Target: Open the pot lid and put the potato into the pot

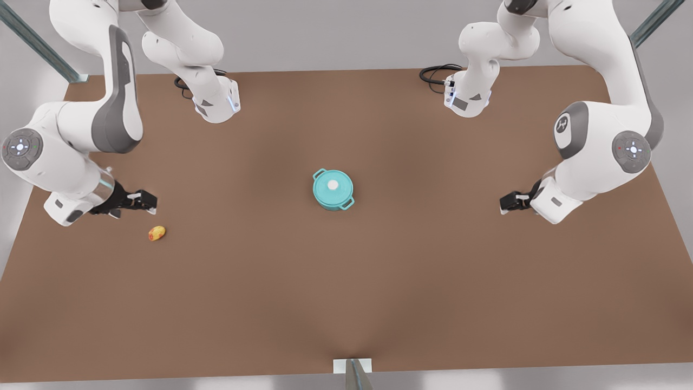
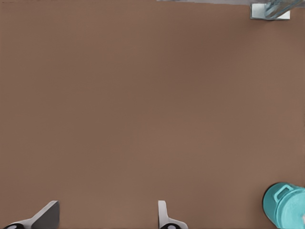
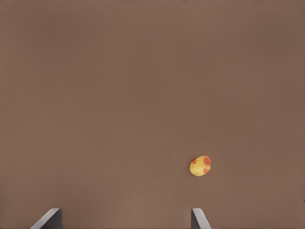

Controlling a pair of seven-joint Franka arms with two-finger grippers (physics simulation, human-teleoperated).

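One pot (image 1: 333, 190) at table (image 1: 346, 303) centre, one lid (image 1: 332, 185) on it. One potato (image 1: 157, 233) near right gripper (image 1: 145, 202), fingers apart. Left gripper (image 1: 506, 203) also spread, waiting.

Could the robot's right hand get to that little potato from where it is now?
Probably yes: the right hand hovers open close beside the potato, with bare table between them and nothing in the way.

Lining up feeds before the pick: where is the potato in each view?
Front view: potato on the table at the front view's left, close beside the right hand.
Right wrist view: potato on the table beyond the open hand.
Left wrist view: the pot instead; left hand waits at the front view's right.
Shared landmark: the brown table.
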